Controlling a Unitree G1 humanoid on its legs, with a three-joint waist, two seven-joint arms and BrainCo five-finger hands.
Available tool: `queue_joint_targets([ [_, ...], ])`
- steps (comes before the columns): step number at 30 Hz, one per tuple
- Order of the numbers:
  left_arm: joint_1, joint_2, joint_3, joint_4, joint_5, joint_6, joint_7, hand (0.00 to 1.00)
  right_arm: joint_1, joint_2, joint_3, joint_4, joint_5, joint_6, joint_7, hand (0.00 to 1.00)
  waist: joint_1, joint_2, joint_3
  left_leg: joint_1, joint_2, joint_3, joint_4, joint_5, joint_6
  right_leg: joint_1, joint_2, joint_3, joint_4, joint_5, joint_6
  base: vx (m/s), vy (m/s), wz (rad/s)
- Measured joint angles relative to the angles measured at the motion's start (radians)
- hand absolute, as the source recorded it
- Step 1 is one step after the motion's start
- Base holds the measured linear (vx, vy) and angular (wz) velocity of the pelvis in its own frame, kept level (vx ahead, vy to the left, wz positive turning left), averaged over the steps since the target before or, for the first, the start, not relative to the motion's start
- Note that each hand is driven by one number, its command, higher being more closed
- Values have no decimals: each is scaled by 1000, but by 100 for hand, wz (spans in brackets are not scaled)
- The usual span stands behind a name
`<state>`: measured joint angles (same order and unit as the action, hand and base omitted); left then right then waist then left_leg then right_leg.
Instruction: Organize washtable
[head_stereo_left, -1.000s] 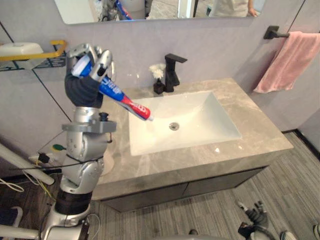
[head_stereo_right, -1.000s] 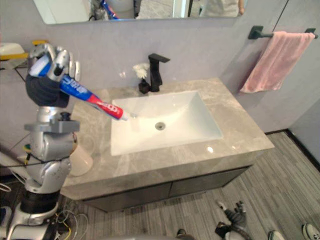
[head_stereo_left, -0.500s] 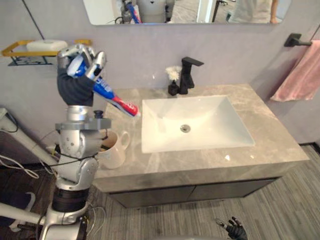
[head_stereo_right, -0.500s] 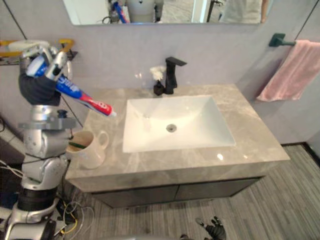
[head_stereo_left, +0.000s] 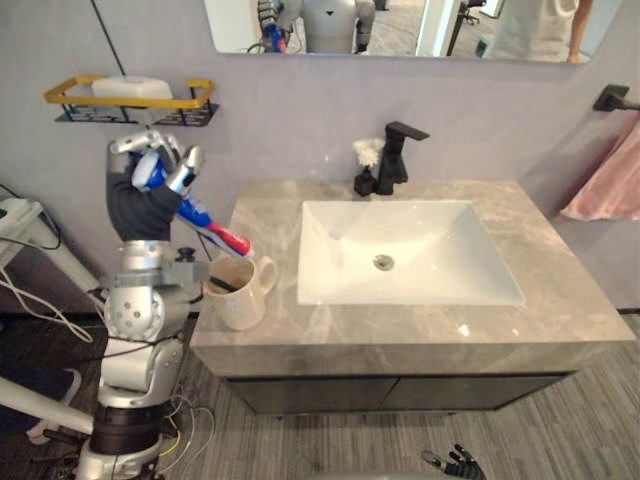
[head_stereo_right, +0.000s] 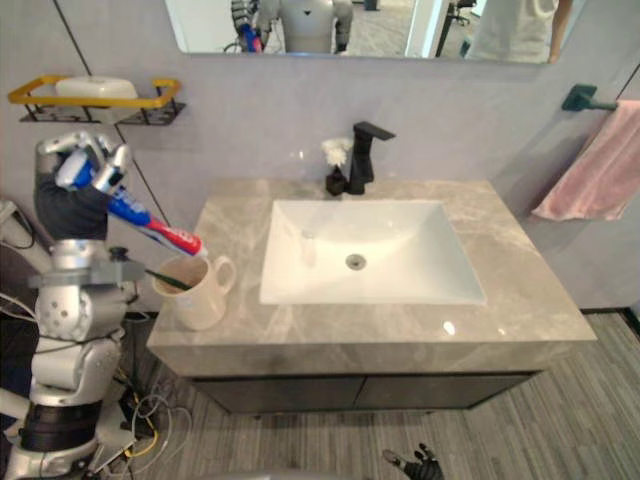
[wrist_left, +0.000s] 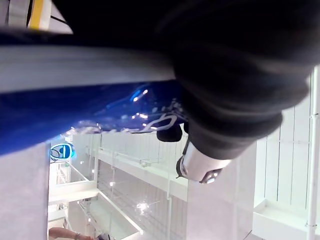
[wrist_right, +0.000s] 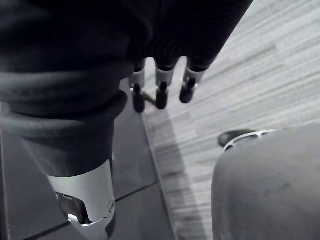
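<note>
1. The toothpaste tube was held at the frame's left, the left hand curled round its upper end and its cap slanted just above the mug.
2. The right hand was hung low, fingers relaxed and empty.
3. Judged step: stowing the tube. The cap was to be lowered into the mug.

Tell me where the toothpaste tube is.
In the left eye view, the left hand grips the toothpaste tube at the left end of the counter, red tip angled down toward the mug.
</note>
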<state>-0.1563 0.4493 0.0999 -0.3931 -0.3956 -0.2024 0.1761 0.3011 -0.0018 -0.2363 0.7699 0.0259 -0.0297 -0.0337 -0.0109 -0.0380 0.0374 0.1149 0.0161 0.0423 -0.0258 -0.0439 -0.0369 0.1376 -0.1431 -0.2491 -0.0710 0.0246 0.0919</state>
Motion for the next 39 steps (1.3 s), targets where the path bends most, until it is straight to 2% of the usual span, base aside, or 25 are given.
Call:
queue_joint_targets([
  [5, 13, 0, 26, 0, 57, 0, 1, 100, 1, -6, 12, 0, -2, -4, 15, 0, 1, -1, 0, -1, 1, -13, 2, 0, 0, 0, 0, -14, 4, -10, 3, -28, -18, 8],
  [13, 30, 0, 30, -2, 79, 1, -1, 100, -1, -6, 20, 0, -27, -5, 17, 0, 24, -15, 2, -7, 1, -13, 3, 0, 0, 1, 1, -17, 3, -11, 2, -2, -2, 0],
  [25, 72, -8, 28, -2, 92, 12, -5, 100, -5, -7, 29, 0, -36, -5, 17, 0, 24, -20, 5, -6, 2, -15, 4, -1, -1, -2, 1, -21, 3, -14, 1, -18, -6, 0],
  [35, 80, -56, 12, 3, 93, 37, -23, 100, -9, -6, 49, -1, -37, -5, 18, 0, 22, -29, 19, -9, 1, -11, 1, -2, 0, -4, 0, -17, 3, -14, 1, 0, 0, 0],
  [36, 80, -62, 10, 3, 93, 40, -23, 0, -9, -6, 49, -1, -37, -5, 18, 0, 22, -29, 19, -9, 1, -10, 1, -2, 0, -4, 0, -16, 3, -14, 1, 0, 0, 0],
  [39, 79, -90, 8, 3, 93, 40, -22, 0, -8, -6, 50, -3, -37, -5, 18, 0, 21, -28, 19, -9, 2, -8, 1, -2, 0, -4, 1, -14, 3, -14, 1, 0, 0, 0],
])
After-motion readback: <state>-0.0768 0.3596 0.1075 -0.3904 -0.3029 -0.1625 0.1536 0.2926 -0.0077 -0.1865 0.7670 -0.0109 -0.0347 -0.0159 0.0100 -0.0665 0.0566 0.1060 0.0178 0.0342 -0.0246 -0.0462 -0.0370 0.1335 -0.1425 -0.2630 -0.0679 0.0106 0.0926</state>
